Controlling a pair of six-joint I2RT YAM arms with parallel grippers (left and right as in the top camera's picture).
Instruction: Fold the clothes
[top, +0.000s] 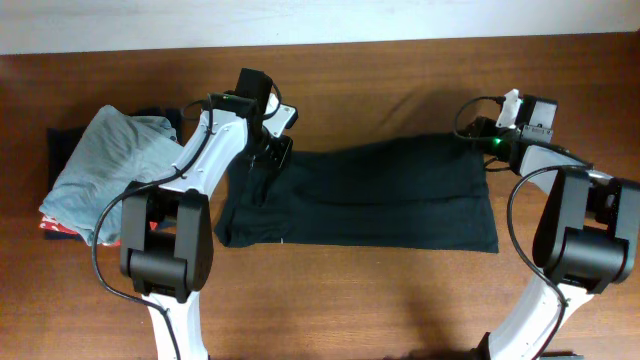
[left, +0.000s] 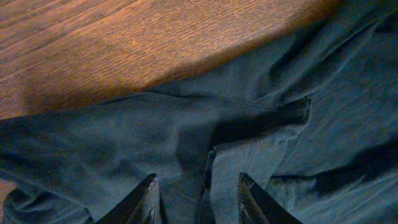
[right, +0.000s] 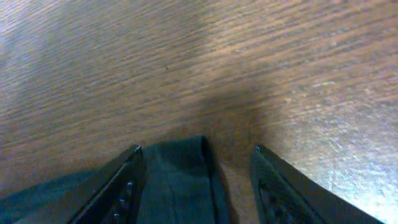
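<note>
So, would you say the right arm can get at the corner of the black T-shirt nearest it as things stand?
Probably yes. In the right wrist view the right gripper is open, with a corner of the black T-shirt lying between its jaws. Only bare table lies around that corner, so nothing appears to block it.

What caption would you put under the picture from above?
Left claw and right claw at the far edge of the black T-shirt spread on a wooden table.
</note>
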